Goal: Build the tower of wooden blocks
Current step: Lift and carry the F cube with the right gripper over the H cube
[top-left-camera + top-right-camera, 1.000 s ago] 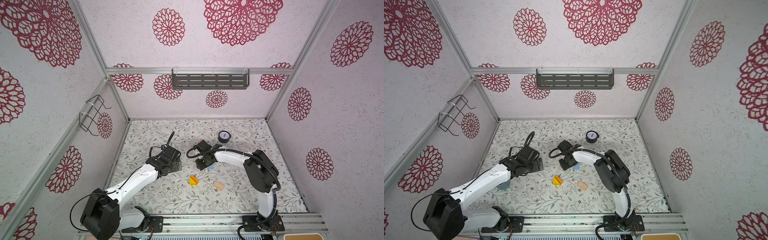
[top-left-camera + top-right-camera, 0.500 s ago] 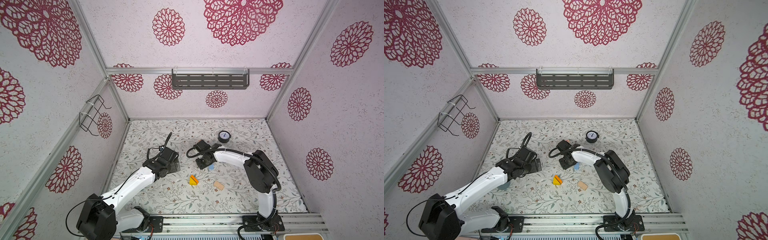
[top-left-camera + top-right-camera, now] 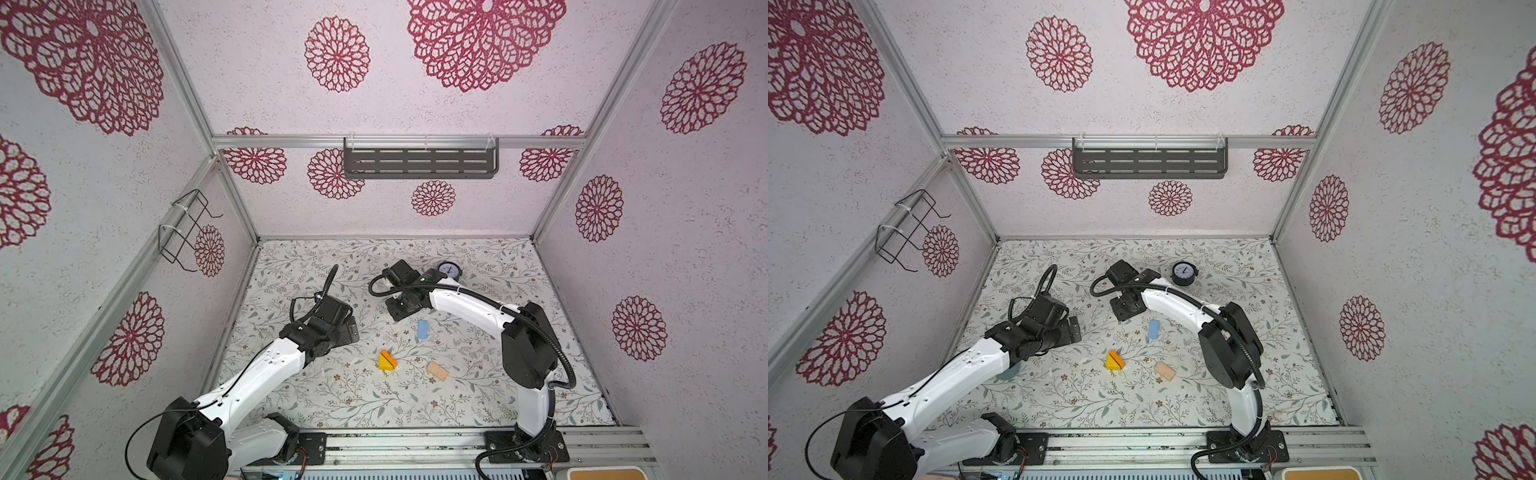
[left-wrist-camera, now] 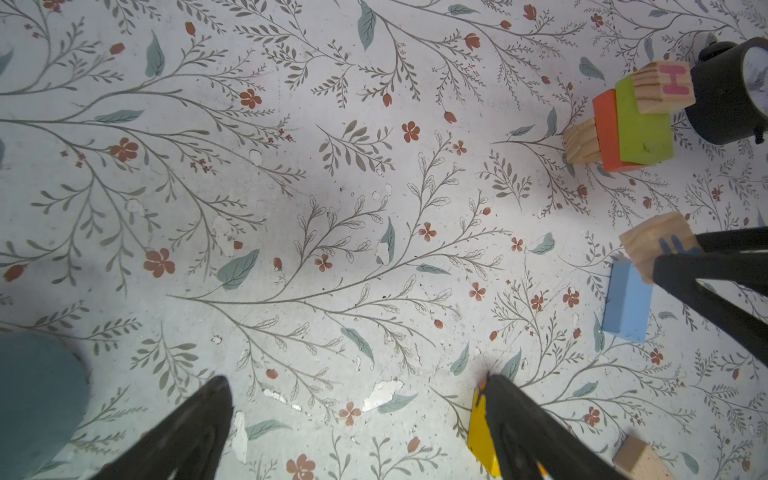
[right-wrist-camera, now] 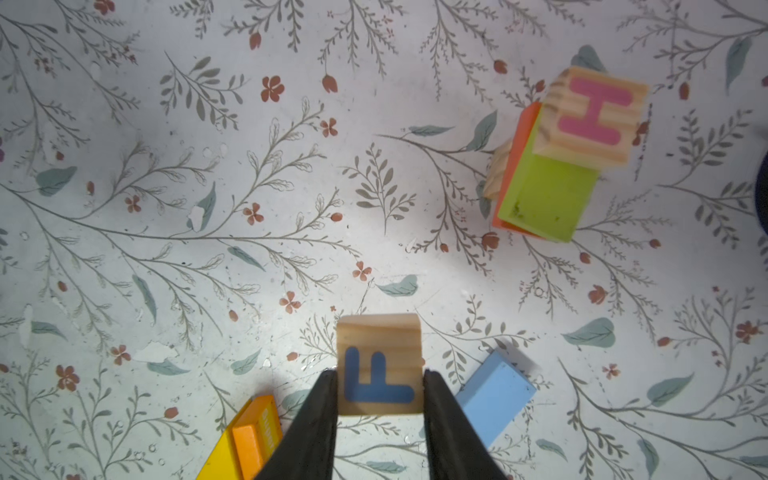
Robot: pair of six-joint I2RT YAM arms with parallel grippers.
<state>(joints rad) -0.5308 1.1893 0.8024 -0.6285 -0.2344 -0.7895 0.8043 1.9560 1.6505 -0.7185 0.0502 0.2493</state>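
Observation:
My right gripper (image 5: 380, 376) is shut on a natural-wood cube (image 5: 379, 345) printed with a blue F; the left wrist view shows this F cube (image 4: 648, 245) between the right gripper's black fingers (image 4: 715, 270). The tower (image 5: 544, 199) is a wood cube, an orange-red brick, a green brick (image 4: 642, 133) and an H cube (image 5: 594, 116) on top. A blue brick (image 3: 422, 329) lies flat beside the held cube. The yellow and orange wedges (image 3: 387, 360) and a tan brick (image 3: 437, 371) lie nearer the front. My left gripper (image 4: 356, 380) hangs open over bare mat.
The round black clock (image 3: 1184, 273) stands to the right of the tower. A teal round thing (image 4: 37, 395) lies by my left arm. A grey shelf (image 3: 419, 163) hangs on the back wall and a wire rack (image 3: 187, 228) on the left wall.
My right wrist has shifted a little toward the back wall. My left arm has drawn back slightly to the left. The loose blocks lie where they were.

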